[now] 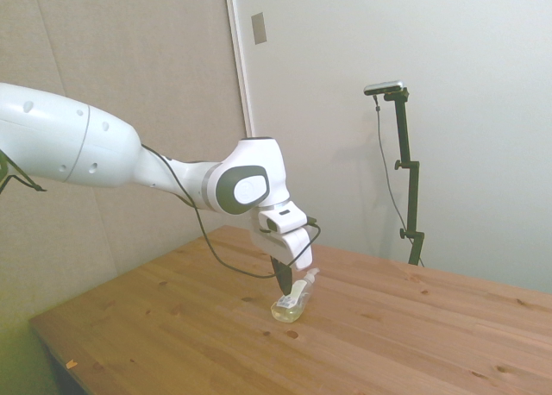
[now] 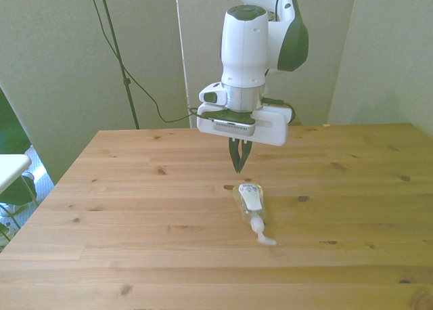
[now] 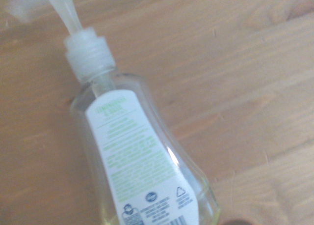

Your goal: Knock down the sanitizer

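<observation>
The sanitizer is a small clear bottle with a white label and a white nozzle. It leans far over on the wooden table, nozzle toward the camera in the front view. In the side view the sanitizer tilts with its nozzle up to the right and yellowish liquid at its base. My gripper hangs just above and behind the bottle's base, fingers together and shut, holding nothing. In the side view the gripper tip is right beside the bottle's upper side. The wrist view shows the sanitizer close up, label upward.
The table's near edge in the side view lies well left of the bottle. A white object stands off the table at the front view's left.
</observation>
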You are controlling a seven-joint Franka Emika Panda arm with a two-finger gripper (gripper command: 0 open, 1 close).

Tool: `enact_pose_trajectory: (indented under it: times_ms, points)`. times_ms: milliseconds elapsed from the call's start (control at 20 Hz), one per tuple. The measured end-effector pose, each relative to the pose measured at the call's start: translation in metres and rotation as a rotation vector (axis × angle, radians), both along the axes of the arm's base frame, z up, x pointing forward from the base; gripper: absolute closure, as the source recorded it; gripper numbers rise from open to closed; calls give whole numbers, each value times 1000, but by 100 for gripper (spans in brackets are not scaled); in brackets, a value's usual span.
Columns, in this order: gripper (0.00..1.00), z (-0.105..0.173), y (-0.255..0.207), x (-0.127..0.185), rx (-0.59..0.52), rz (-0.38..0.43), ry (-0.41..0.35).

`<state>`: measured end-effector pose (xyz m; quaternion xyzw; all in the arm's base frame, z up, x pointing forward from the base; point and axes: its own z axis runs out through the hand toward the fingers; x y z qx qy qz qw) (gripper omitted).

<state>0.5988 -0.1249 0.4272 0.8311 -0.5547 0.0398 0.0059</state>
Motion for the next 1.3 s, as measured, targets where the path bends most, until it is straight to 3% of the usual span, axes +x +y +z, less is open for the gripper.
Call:
enact_pose_trajectory:
  times_ms: [350, 400, 750, 1300]
  points:
    - [100, 6, -2, 44, 1, 22, -31]
    - [0, 5, -2, 47, 3, 26, -32]
    - [0, -4, -4, 50, 16, 55, -20]
    - [0, -10, 6, 9, 30, 80, 18]
